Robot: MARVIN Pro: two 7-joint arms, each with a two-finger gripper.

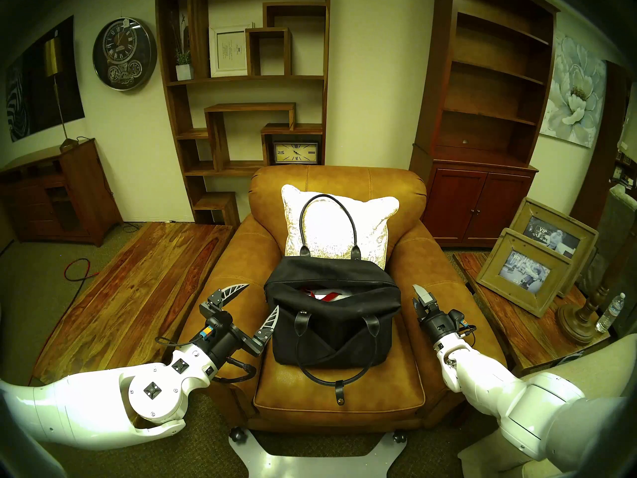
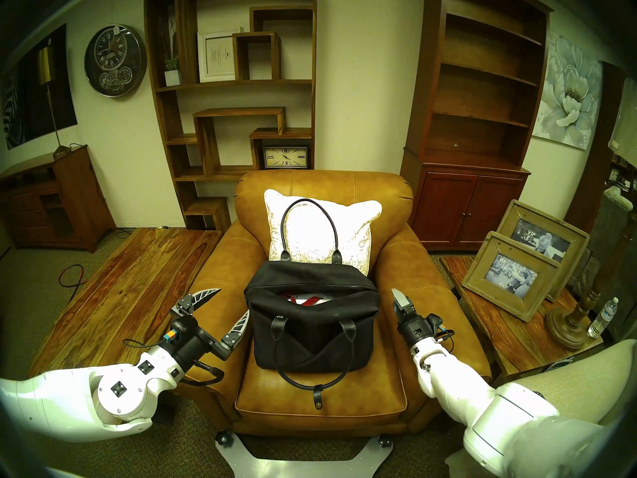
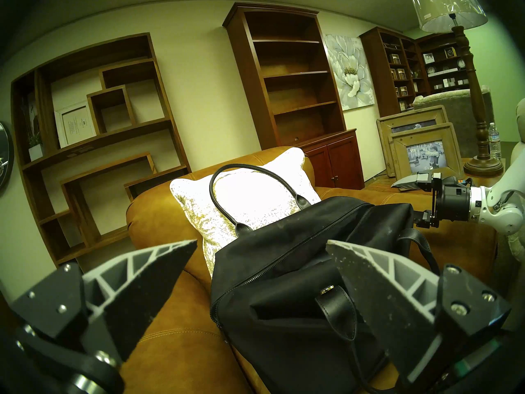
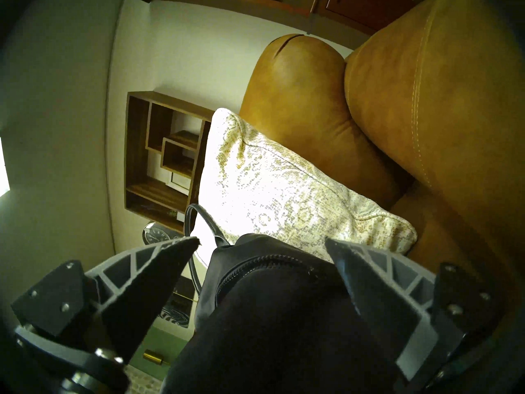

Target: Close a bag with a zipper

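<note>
Bag (image 1: 331, 315) sits mid-seat on armchair (image 1: 406, 329), zipper (image 1: 344, 283) gaping, red item inside. L gripper (image 1: 260, 303) just left of bag, fingers spread, empty; R gripper (image 1: 421, 298) just right of bag, likewise released. Best approach, probably: one gripper pins the bag's end fabric taut, the other finds the slider (not visible) and pulls straight along the teeth.
</note>
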